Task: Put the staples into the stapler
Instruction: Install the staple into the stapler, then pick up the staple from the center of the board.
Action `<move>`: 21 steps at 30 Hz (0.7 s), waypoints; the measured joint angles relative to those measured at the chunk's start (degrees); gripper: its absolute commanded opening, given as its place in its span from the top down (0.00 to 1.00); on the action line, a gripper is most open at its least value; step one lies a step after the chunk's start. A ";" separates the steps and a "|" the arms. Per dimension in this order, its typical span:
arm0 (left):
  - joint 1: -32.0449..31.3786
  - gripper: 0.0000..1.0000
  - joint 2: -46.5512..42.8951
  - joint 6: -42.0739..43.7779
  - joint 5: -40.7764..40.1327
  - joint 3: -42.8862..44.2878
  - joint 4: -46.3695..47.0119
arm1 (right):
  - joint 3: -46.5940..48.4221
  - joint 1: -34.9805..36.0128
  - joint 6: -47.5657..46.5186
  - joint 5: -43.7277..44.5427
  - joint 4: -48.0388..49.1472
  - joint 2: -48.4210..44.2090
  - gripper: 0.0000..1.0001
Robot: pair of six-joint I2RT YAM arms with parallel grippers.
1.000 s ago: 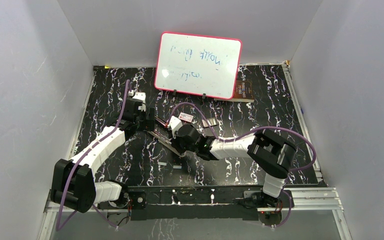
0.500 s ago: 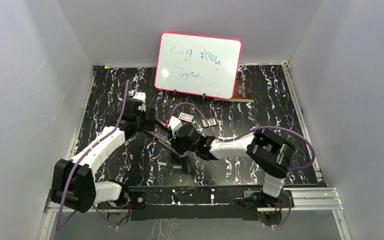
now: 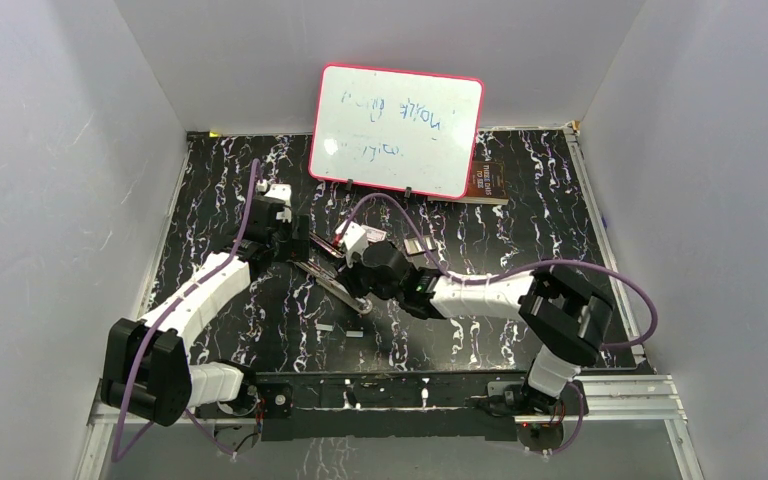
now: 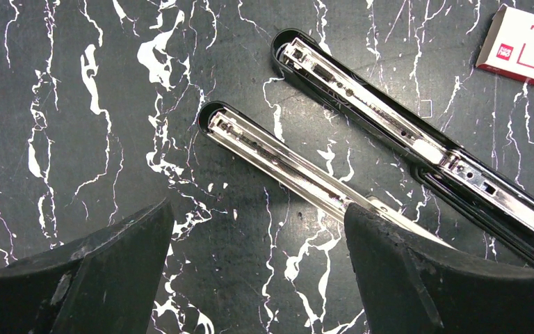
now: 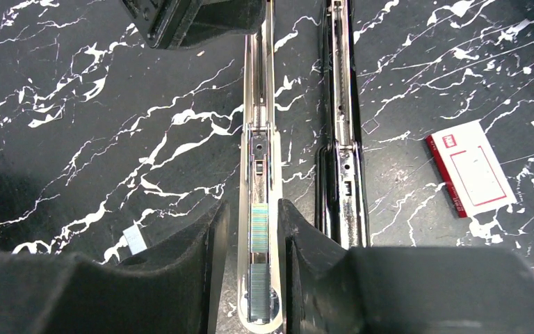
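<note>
Silvery staples [image 5: 259, 229] lie in the shiny rail of the stapler [image 5: 341, 160], which is splayed flat on the marbled table [image 5: 76, 139]. The right gripper [image 5: 254, 271] straddles that rail, jaws slightly parted and clamping nothing. The left gripper [image 4: 257, 278] hangs spread wide over the stapler's far end.

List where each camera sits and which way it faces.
Top external: above and behind the bases, looking down at the table; left arm and right arm show.
Left wrist: looking down at the open stapler; left gripper shows, spread.
Right wrist: looking along the stapler, staples in it, right gripper flanking it.
Shared: both wrist views show the stapler and the red-labelled box.
</note>
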 measured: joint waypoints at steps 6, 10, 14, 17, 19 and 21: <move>0.66 0.10 -1.14 -0.37 0.85 -0.02 1.42 | -2.47 -0.07 -2.19 -2.67 -1.09 -3.28 0.59; 1.51 0.11 -1.84 -0.66 1.99 -0.02 1.92 | -5.84 -0.33 -5.29 -12.37 -2.56 -5.77 0.56; 1.57 0.11 -2.03 -0.83 2.51 -0.02 1.92 | -11.58 -0.31 -8.11 -22.93 -2.23 -6.21 0.51; 1.57 0.11 -2.36 -0.87 2.67 -0.02 1.92 | -16.79 -0.26 -9.42 -28.41 1.29 -6.16 0.50; 1.57 0.11 -2.51 -0.87 2.67 -0.02 1.92 | -19.65 -0.28 -9.81 -30.49 4.63 -5.90 0.49; 1.57 0.11 -2.54 -0.87 2.67 -0.02 1.90 | -21.24 -0.26 -10.19 -31.76 7.52 -5.14 0.49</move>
